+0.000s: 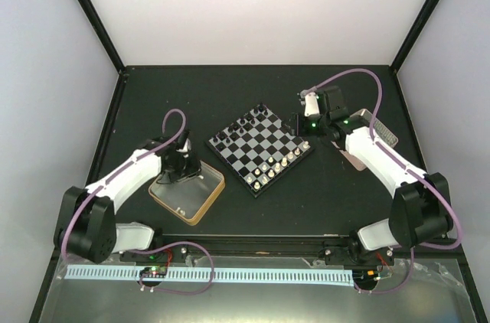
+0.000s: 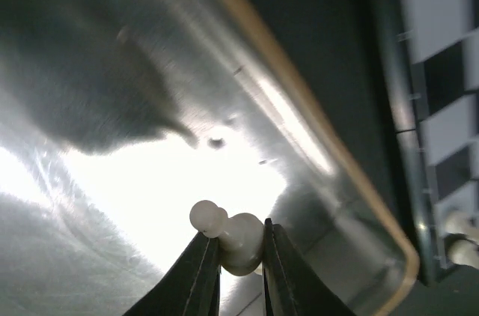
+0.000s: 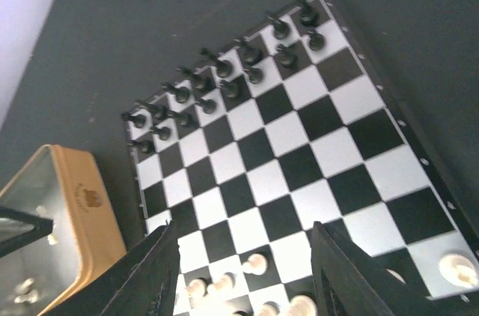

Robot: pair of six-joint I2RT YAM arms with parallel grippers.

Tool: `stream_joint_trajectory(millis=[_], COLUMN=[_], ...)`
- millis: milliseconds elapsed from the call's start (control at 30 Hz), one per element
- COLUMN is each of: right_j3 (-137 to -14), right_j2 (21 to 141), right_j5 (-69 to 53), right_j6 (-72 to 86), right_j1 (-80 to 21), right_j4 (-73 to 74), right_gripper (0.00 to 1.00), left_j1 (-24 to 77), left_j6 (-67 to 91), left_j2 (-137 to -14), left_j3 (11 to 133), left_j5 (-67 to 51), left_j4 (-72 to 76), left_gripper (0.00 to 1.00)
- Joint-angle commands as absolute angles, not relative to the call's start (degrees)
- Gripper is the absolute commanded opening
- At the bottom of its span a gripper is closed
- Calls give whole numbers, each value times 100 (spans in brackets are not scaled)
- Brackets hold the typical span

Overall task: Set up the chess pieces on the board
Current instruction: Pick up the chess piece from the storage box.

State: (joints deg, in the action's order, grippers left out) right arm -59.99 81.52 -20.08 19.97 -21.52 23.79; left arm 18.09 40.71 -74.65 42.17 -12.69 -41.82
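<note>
A: Left pincer (image 2: 241,247) is down inside the tin (image 2: 299,99), and its fingers (image 2: 200,278) are clamped on a pawn (image 2: 233,232)!

B: It's cream-white and glossy. The round head pokes out to one side of the fingers, and the body is pinched between them.

A: Where's the board (image 1: 260,147)?

B: Mid-bench, turned like a diamond in the top view, just right of the tin. It has black and white squares with a thin dark border.

A: And what's standing on it?

B: The black pieces (image 3: 224,76) fill two neat rows along the far-left edge. The white pieces (image 3: 256,262) are scattered along the opposite edge, and one sits alone near a corner.

A: Right pincer (image 3: 243,230)?

B: Jaws apart with nothing between them. It hangs over the white end of the board, by the right corner in the top view.

A: Is there any writing to read?

B: There's a small dark emblem (image 3: 90,198) on the tin's gold rim, too small to make out. No marks on the board can be read.

A: What else is in the tin?

B: A few loose pieces (image 3: 26,290), pale, lie on its shiny floor in the right wrist view. I can't tell what kind they are.

A: The bench (image 1: 153,101) is dark and matte, and a tray (image 1: 381,133) peeks out behind the right arm.
</note>
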Motion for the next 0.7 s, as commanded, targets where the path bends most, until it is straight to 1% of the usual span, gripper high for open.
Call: stream_joint_trajectory(millis=[0,133,233,367,467,533,600,667], right_j3=[-6409,-6555,-6549,-6404,-6274,-6120,-5949,-5810], right_j2=[8373,8525,8540,8537,8547,8528,8509,8499], right_j5=[-2845,-3260,-3029,-2785,-2697,-2693,-2748,-2790], right_j6=[1888,1827,1871,2109,2179,2148,2085,2018], right_j1=[-2187,-2374,-2741,-3260,-3681,-3953,-4198,-4411], right_j4=[2297,2305,2066,1344,944,659,403,227], right_gripper=[51,54,59,63,65,65,65,65], left_j1=[1837,1846,1841,1837,1792,1717,1653,1619], left_j6=[3235,2759,2676,2961,3338,3736,4313,4900], left_j2=[-6933,-6631,-6514,-6593,-6697,-6757,-6727,-6579], left_j3=[4672,4703,4753,5101,5430,5499,5295,4875], left_j5=[-1230,-1565,-1792,-2204,-2295,-2557,-2964,-3460], left_j4=[-3886,-3669,-3609,-3836,-4285,-4537,-4587,-4320], left_gripper=[6,6,6,6,6,6,6,6])
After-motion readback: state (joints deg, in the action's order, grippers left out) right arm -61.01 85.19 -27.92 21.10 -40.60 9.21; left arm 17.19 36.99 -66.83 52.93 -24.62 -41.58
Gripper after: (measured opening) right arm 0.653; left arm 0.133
